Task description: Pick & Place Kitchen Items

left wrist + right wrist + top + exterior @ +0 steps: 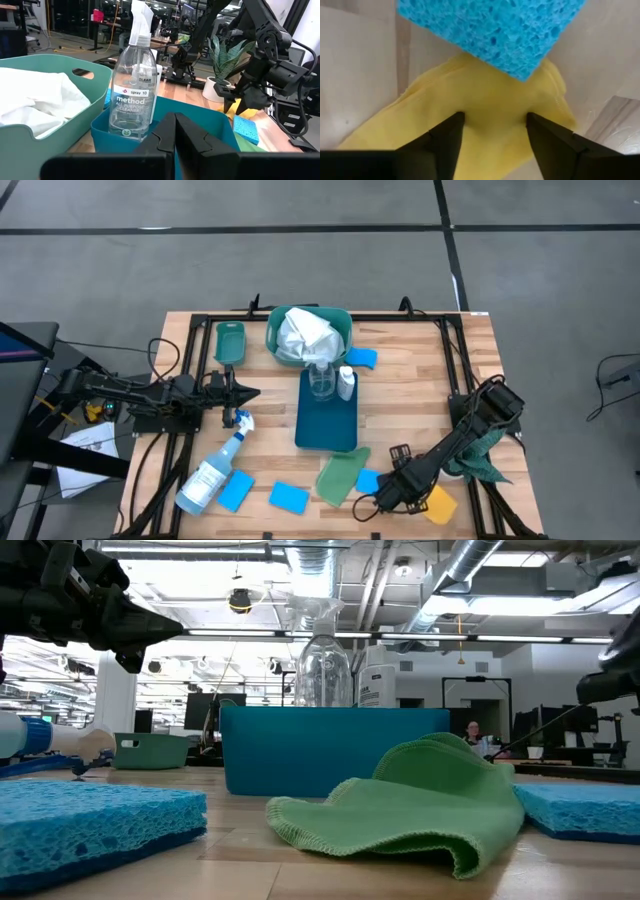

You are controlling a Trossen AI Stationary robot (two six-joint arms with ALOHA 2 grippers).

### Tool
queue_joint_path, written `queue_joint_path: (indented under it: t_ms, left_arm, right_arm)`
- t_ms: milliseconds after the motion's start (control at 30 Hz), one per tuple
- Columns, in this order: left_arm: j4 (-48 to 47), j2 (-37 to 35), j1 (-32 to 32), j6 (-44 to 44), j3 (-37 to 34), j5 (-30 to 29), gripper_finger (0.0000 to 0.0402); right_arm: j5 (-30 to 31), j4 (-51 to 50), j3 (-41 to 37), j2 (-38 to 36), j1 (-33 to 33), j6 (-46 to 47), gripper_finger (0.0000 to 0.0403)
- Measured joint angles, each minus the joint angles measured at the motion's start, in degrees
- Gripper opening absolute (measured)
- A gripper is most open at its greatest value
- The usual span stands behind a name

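My right gripper (405, 492) points down near the table's near edge, open, over a yellow cloth (490, 120) that lies on the table. A blue sponge (495, 30) overlaps the cloth's edge. A light-green cloth (343, 475) lies crumpled beside it. More blue sponges (289, 498) and a blue-trigger spray bottle (215, 470), on its side, lie at the near left. A blue tray (327, 425) holds a clear spray bottle (134, 95) and a small white bottle (346, 383). My left gripper (245, 393) waits shut at the left, pointing level toward the tray. My right gripper comes at the yellow cloth from above, pointing down. Its two spread fingertips (449, 131) stand at the cloth's middle (495, 127), with a stretch of cloth between them. The cloth lies slack on the table. Whether the tips touch it, I cannot tell.
A teal bin (340, 320) with a white cloth (305, 335) stands at the far middle, a small teal tray (230, 342) to its left and a blue sponge (361, 358) to its right. A potted green plant stands by my right arm.
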Motion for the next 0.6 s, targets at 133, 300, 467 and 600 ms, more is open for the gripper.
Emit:
queue_joint_path:
  t_ms: [133,300,467,600]
  left_arm:
    - [0.0,0.0,-0.01,-0.01,-0.01,0.0,0.0]
    - [0.0,0.02,-0.01,0.01,0.0,0.0,0.0]
    - [-0.01,0.0,0.0,0.0,0.0,0.0,0.0]
    - [0.0,0.0,-0.01,0.0,0.0,0.0,0.0]
  right_arm:
    - [0.22,0.38,-0.01,0.05,-0.37,0.1,0.0147]
    - [-0.04,0.42,-0.04,0.11,-0.41,0.11,0.0078]
    - [-1.47,0.2,-0.13,-0.39,-0.48,0.12,0.0012]
    - [-0.49,-1.0,-0.43,-2.05,-0.5,2.09,0.0008]
